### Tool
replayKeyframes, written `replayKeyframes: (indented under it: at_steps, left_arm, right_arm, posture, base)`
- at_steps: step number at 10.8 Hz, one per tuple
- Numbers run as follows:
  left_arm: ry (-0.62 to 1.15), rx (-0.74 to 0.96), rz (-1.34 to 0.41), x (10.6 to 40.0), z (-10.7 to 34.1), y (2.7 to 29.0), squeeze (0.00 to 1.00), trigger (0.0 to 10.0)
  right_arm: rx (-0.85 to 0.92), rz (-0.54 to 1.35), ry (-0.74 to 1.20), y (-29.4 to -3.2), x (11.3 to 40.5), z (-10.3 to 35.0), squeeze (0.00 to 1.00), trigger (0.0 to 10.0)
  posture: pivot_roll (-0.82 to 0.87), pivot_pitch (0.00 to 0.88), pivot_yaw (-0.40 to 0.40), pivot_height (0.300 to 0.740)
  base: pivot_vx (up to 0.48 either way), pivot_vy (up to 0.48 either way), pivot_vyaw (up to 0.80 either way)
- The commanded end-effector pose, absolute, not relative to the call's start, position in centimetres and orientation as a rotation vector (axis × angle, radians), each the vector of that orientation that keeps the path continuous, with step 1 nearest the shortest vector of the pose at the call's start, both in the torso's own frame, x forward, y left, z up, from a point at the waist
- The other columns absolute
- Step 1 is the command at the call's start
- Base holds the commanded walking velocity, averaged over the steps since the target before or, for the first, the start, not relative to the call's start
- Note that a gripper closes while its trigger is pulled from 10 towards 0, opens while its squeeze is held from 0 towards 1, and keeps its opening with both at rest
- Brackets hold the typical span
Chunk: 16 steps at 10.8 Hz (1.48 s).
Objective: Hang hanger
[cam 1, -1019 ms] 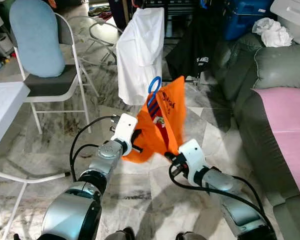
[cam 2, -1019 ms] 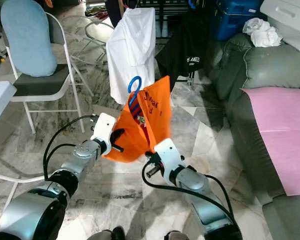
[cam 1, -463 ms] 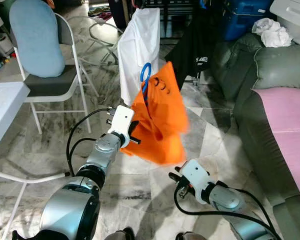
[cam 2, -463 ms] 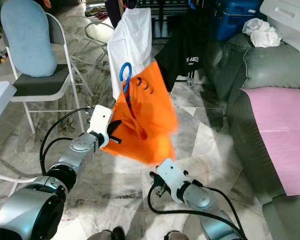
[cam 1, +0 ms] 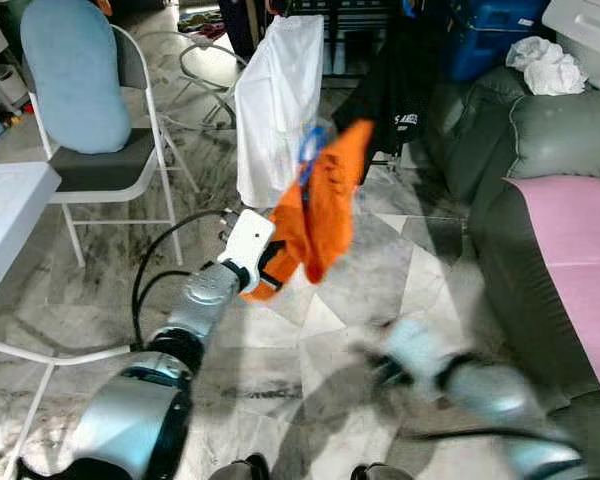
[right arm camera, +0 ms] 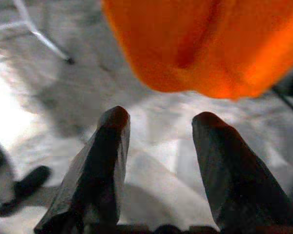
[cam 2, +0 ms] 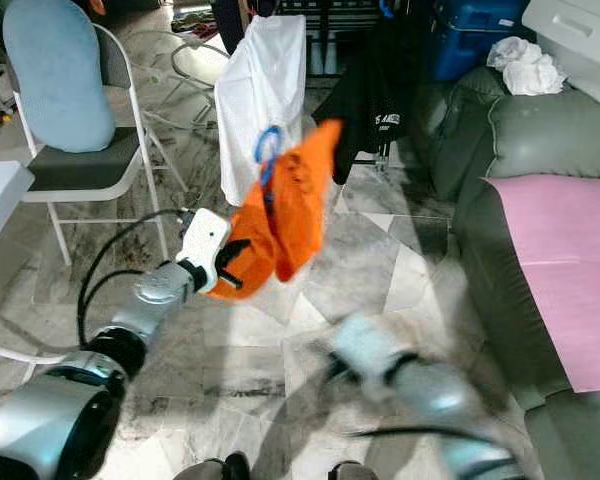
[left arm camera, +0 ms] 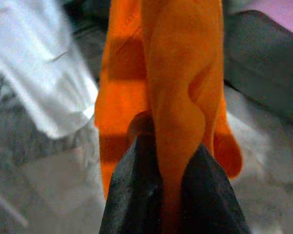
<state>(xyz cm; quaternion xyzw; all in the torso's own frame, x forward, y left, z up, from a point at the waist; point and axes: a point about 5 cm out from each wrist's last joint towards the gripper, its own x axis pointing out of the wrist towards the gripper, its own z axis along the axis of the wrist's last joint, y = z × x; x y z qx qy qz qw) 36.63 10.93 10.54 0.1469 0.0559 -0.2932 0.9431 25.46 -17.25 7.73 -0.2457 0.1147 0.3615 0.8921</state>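
Observation:
An orange shirt [cam 1: 323, 203] hangs on a blue hanger [cam 1: 309, 150], lifted in front of the clothes rack [cam 1: 325, 12]. My left gripper [cam 1: 268, 264] is shut on the shirt's lower edge; the left wrist view has orange fabric [left arm camera: 173, 97] pinched between its black fingers [left arm camera: 132, 195]. My right gripper [cam 1: 382, 362] is low over the floor, blurred, below and apart from the shirt. In the right wrist view its fingers [right arm camera: 102, 161] stand open with nothing between them and the orange fabric [right arm camera: 205, 44] beyond.
A white shirt [cam 1: 278, 100] and a black shirt [cam 1: 392, 95] hang on the rack. A folding chair [cam 1: 100, 165] with a blue cushion stands at the left, by a white table [cam 1: 5, 215]. A grey sofa [cam 1: 540, 140] with a pink cloth [cam 1: 580, 260] lines the right.
The right gripper let go of the shirt and moved off to the right. The left gripper raised the shirt, which swung and bunched up closer to the rack.

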Motion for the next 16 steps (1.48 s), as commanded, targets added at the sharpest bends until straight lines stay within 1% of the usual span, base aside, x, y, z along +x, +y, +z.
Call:
replayKeyframes:
  at_steps: [1,2,3,4,5,6,7,8,10,11,13,14,15,16]
  left_arm:
    - [0.061,0.384,-0.676,36.5,11.3,11.2,0.00,0.0]
    - [0.088,0.472,-0.744,36.1,10.8,12.2,0.00,0.0]
    - [0.112,0.579,-0.800,35.8,10.3,13.0,0.00,0.0]
    - [0.129,0.698,-0.898,35.1,9.8,13.4,0.00,0.0]
    - [0.144,0.740,-0.930,34.9,9.4,13.5,0.00,0.0]
    - [0.134,0.789,-0.972,34.6,9.3,13.3,0.00,0.0]
    - [0.106,0.774,-1.004,34.4,9.3,12.8,0.00,0.0]
    - [0.088,0.793,-1.021,34.3,9.4,12.5,0.00,0.0]
    - [0.034,0.842,-1.069,34.0,9.6,11.9,0.00,0.0]
    - [0.015,0.860,-1.099,33.8,9.5,11.7,0.00,0.0]
    - [-0.055,0.879,-1.184,32.9,9.4,11.3,0.00,0.0]
    - [-0.076,0.882,-1.200,32.7,9.5,11.1,0.00,0.0]
    - [-0.133,0.869,-1.227,32.5,10.0,10.5,0.00,0.0]
    - [-0.159,0.892,-1.245,32.5,10.2,10.2,0.00,0.0]
  right_arm:
    - [-0.523,0.701,0.206,-18.6,25.7,8.6,1.00,10.0]
    - [-0.576,0.657,0.198,-20.5,25.9,9.7,1.00,10.0]
    - [-0.641,0.631,0.183,-21.8,26.0,10.6,1.00,10.0]
    - [-0.773,0.536,0.134,-23.3,26.7,12.0,1.00,10.0]
    - [-0.792,0.526,0.111,-23.6,26.9,12.7,1.00,10.0]
    - [-0.812,0.533,0.077,-23.8,27.0,13.8,1.00,10.0]
    - [-0.819,0.551,0.068,-23.8,27.1,14.4,1.00,10.0]
    - [-0.810,0.570,0.069,-23.8,27.0,14.4,1.00,10.0]
    - [-0.800,0.682,0.121,-23.8,26.5,14.0,1.00,10.0]
    - [-0.825,0.717,0.144,-24.0,26.3,13.9,1.00,10.0]
    - [-0.834,0.783,0.135,-23.8,27.0,15.0,1.00,10.0]
    - [-0.831,0.809,0.141,-23.7,27.3,15.0,1.00,10.0]
    - [-0.788,0.886,0.162,-23.0,27.5,14.7,0.96,10.0]
    - [-0.752,0.956,0.198,-22.5,27.3,14.0,0.93,8.6]
  posture:
    - [-0.26,0.121,0.070,0.740]
    - [-0.26,0.125,0.073,0.740]
    - [-0.26,0.129,0.075,0.740]
    - [-0.26,0.132,0.076,0.740]
    - [-0.26,0.135,0.078,0.740]
    - [-0.27,0.138,0.083,0.740]
    - [-0.27,0.140,0.085,0.740]
    - [-0.27,0.139,0.084,0.740]
    - [-0.27,0.139,0.080,0.740]
    - [-0.27,0.140,0.078,0.740]
    - [-0.27,0.144,0.079,0.740]
    - [-0.27,0.144,0.079,0.740]
    - [-0.26,0.145,0.079,0.740]
    - [-0.26,0.145,0.078,0.740]
  base:
    - [0.000,0.000,0.00]
    - [0.000,0.000,0.00]
    - [0.000,0.000,0.00]
    - [0.000,0.000,0.00]
    - [0.000,0.000,0.00]
    - [0.000,0.000,0.00]
    - [0.000,0.000,0.00]
    - [0.000,0.000,0.00]
    - [0.000,0.000,0.00]
    - [0.000,0.000,0.00]
    - [0.000,0.000,0.00]
    - [0.000,0.000,0.00]
    - [0.000,0.000,0.00]
    - [0.000,0.000,0.00]
